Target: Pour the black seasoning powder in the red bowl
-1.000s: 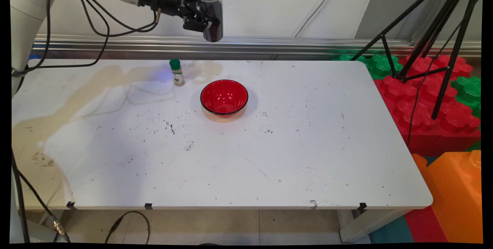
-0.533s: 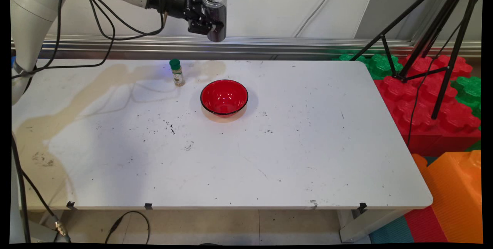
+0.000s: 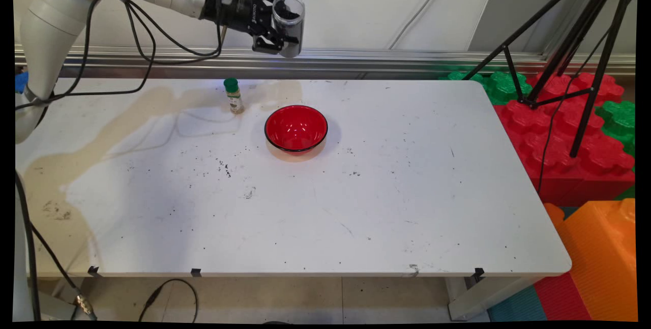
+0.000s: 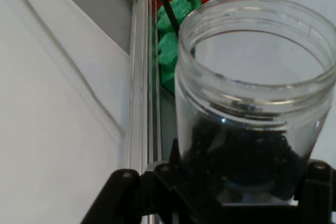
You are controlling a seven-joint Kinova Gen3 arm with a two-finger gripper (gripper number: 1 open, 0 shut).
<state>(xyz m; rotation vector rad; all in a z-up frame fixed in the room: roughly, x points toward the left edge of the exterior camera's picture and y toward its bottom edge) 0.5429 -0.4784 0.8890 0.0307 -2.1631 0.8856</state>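
High over the table's far edge, my gripper (image 3: 278, 31) is shut on a clear open jar (image 3: 289, 24) that holds dark bits. The jar leans with its mouth tipped toward the camera. In the hand view the jar (image 4: 252, 108) fills the right half, its wide open mouth up and the dark contents settled near the gripper (image 4: 231, 187). A red bowl (image 3: 296, 128) with a black rim stands on the table below the jar, a little nearer the camera. Left of the bowl stands a small spice bottle (image 3: 233, 95) with a green cap, upright.
The white table (image 3: 386, 207) carries the arm's tan shadow along its left side and scattered dark crumbs left of the bowl. A black tripod (image 3: 574, 49) and red, green and orange foam blocks (image 3: 569, 136) stand off the table's right end. A metal rail (image 3: 386, 59) runs behind.
The gripper has shifted slightly to the right and rotated, tipping the jar from nearly upright to a lean with its mouth turned toward the camera. Bowl and spice bottle have not moved.
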